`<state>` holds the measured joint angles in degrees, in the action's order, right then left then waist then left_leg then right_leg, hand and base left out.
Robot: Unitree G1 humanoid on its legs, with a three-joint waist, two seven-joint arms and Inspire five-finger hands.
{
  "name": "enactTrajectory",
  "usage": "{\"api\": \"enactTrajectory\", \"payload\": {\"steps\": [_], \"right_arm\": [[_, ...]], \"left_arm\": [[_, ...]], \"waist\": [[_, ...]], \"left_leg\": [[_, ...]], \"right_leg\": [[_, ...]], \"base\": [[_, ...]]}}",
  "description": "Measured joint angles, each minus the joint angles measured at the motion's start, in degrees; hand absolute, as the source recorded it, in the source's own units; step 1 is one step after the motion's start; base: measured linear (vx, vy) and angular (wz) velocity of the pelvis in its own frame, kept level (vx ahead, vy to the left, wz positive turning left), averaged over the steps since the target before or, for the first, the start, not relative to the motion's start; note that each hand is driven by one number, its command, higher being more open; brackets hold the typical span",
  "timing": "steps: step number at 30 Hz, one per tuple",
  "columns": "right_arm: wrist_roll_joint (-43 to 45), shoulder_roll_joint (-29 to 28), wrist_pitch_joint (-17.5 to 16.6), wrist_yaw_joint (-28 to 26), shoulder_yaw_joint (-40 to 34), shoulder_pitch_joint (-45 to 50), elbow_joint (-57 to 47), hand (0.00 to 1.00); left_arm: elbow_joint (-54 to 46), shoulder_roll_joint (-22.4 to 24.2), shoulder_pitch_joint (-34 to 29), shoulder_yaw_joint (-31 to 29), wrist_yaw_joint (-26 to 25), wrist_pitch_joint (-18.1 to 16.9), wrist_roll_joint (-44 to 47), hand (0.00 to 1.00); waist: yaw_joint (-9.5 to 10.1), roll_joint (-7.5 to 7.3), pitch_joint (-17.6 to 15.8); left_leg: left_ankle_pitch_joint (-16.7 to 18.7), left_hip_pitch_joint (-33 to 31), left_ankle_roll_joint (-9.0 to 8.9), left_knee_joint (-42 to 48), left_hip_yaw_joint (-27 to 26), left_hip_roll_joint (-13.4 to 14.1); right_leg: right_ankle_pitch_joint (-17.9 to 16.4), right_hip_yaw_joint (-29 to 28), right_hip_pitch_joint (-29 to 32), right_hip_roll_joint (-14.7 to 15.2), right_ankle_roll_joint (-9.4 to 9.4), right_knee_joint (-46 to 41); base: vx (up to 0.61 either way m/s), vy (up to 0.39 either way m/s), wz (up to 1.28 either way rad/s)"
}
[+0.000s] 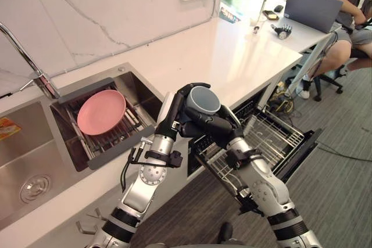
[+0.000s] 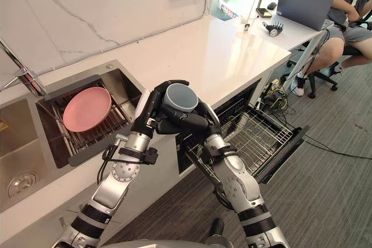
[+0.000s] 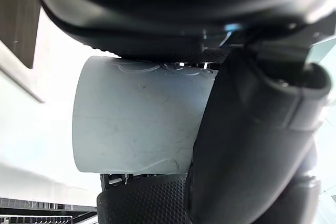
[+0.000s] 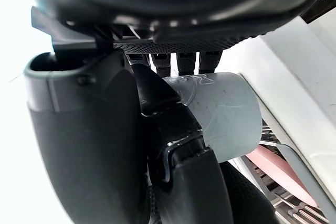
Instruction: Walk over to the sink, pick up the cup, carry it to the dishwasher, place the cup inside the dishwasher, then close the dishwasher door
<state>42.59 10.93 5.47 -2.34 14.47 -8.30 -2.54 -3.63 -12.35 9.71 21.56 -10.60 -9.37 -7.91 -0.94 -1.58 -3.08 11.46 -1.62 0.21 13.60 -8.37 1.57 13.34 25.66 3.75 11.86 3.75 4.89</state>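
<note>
A grey-blue cup is held upright in the air at the counter's front edge, its mouth facing up. My left hand wraps it from the left, with fingers curled over the rim's far side. My right hand clasps it from the right and below. In the left wrist view the cup sits between palm and thumb. In the right wrist view the cup lies under the curled thumb. The dishwasher stands open just right of and below the hands, its wire rack pulled out over the lowered door.
A sink with a tap lies to the left. Beside it a drain rack holds a pink plate. The white counter runs to the far right. There a person sits at a laptop.
</note>
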Motion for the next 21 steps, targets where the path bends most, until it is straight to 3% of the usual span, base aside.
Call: {"api": "enactTrajectory", "payload": {"steps": [5,6,11,17,21], "right_arm": [[-0.2,-0.1,-0.9,1.3,0.3,0.0,-0.3,0.0],[-0.3,-0.1,-1.3,1.9,0.6,0.0,-0.3,0.0],[-4.7,-2.0,-3.7,4.5,0.6,-0.1,-0.7,0.0],[-14.1,-4.8,-8.3,13.2,-1.0,-1.7,-1.1,0.0],[-19.2,-5.0,-8.8,17.5,-5.3,-2.8,-1.1,0.0]], "left_arm": [[0.0,0.0,0.3,0.0,0.0,-0.1,0.1,0.0],[-0.1,0.0,0.3,0.0,0.0,-0.1,0.1,1.0],[-0.4,0.1,0.3,0.0,0.0,-0.3,3.5,1.0],[-0.5,1.4,-1.6,2.0,1.3,-2.4,6.1,1.0],[-1.0,2.3,-2.6,4.9,5.7,-3.5,16.7,1.0]], "waist": [[0.01,0.0,0.0],[0.01,0.0,0.0],[0.01,0.0,0.0],[0.06,0.02,0.0],[0.08,0.03,0.0]], "left_leg": [[0.0,0.0,-0.01,0.0,-0.1,0.0],[0.0,0.0,-0.01,0.0,-0.1,0.0],[0.0,0.1,-0.02,0.0,-0.3,0.0],[0.0,0.2,-0.02,-0.2,-0.4,0.0],[0.0,0.2,-0.02,-0.3,-0.5,0.0]], "right_leg": [[0.0,-0.1,0.1,0.0,0.0,0.0],[0.0,-0.2,0.1,0.0,0.0,0.0],[0.0,-0.3,0.1,-0.1,0.0,0.0],[0.0,-0.5,0.2,-0.1,0.01,0.0],[0.0,-0.6,0.2,-0.1,0.01,0.0]], "base": [[0.0,0.0,0.0],[0.0,0.0,0.0],[0.0,0.0,0.0],[0.0,0.0,0.0],[0.0,0.0,0.0]]}}
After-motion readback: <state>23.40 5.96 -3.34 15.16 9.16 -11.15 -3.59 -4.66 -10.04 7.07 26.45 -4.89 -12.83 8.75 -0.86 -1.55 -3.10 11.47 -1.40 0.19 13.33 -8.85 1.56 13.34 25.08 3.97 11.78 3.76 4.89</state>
